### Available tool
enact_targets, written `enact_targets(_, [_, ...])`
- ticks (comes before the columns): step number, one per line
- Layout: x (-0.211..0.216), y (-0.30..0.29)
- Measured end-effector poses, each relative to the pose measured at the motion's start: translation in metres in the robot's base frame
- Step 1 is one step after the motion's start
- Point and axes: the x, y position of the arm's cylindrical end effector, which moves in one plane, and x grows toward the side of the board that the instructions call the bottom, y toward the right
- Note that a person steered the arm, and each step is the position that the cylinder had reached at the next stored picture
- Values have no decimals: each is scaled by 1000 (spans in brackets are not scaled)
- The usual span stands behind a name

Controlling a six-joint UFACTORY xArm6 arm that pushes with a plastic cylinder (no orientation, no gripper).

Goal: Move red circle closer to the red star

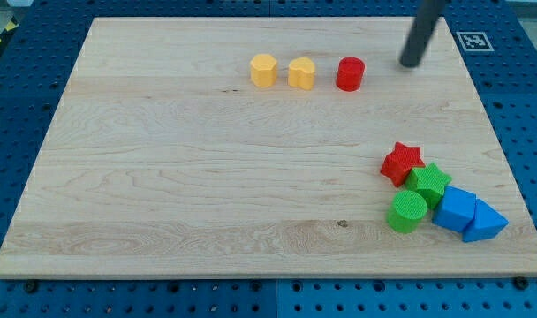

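My tip (412,64) stands right of the red circle (350,74), apart from it; the red star (401,162) lies below-right. I carry no pincer, so none shows.

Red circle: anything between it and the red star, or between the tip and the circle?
Nothing visible on either leg. My tip sits to the view's right of the red circle with bare board between. From the circle down to the red star the board is bare too; the other blocks lie off that line.
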Motion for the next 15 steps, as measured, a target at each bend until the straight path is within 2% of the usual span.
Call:
enact_targets(1, [-4, -49])
enact_targets(3, [60, -49])
enact_targets(4, [59, -61])
enact_targets(5, [33, -85])
enact_targets(6, [51, -99])
enact_targets(8, [115, -71])
enact_targets(10, [114, -44])
enact_targets(12, [141, -45])
enact_targets(13, [148, -55])
enact_targets(15, [153, -110])
